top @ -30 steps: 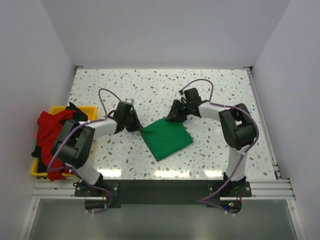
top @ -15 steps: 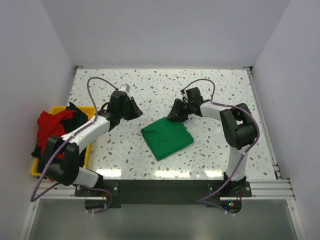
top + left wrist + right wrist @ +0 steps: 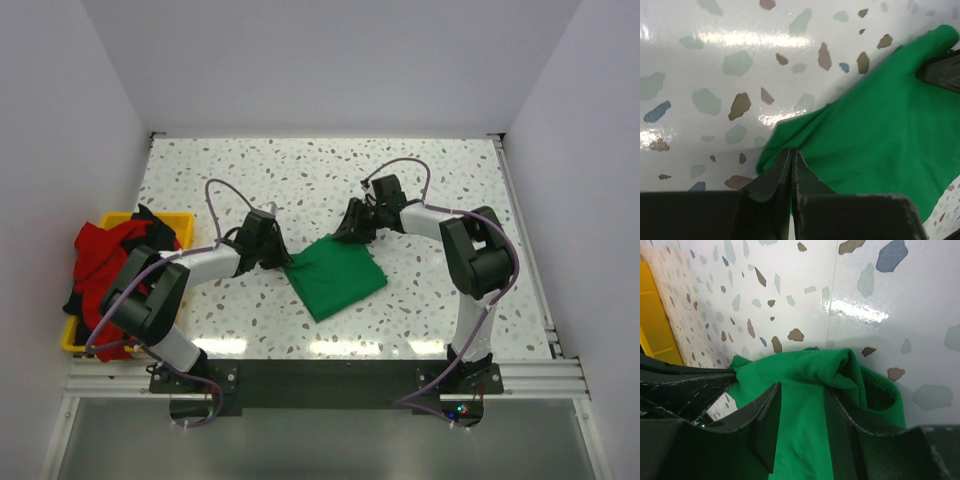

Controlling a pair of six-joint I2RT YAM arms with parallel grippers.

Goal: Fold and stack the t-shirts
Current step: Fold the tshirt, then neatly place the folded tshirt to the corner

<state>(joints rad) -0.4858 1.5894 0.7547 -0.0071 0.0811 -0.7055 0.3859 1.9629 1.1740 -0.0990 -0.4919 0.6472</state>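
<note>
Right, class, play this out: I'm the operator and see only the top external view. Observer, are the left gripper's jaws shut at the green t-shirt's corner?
Observer: Yes. In the left wrist view the left gripper is shut, its tips at the folded edge of the green t-shirt.
Operator: And the right one?
Observer: The right gripper has its jaws apart, with green cloth filling the gap.
Operator: Squeezing it?
Observer: Cannot tell; a fold bunches up beside one finger.

Below my left gripper the green t-shirt runs out of frame; any cloth pinched there is hidden.
</note>
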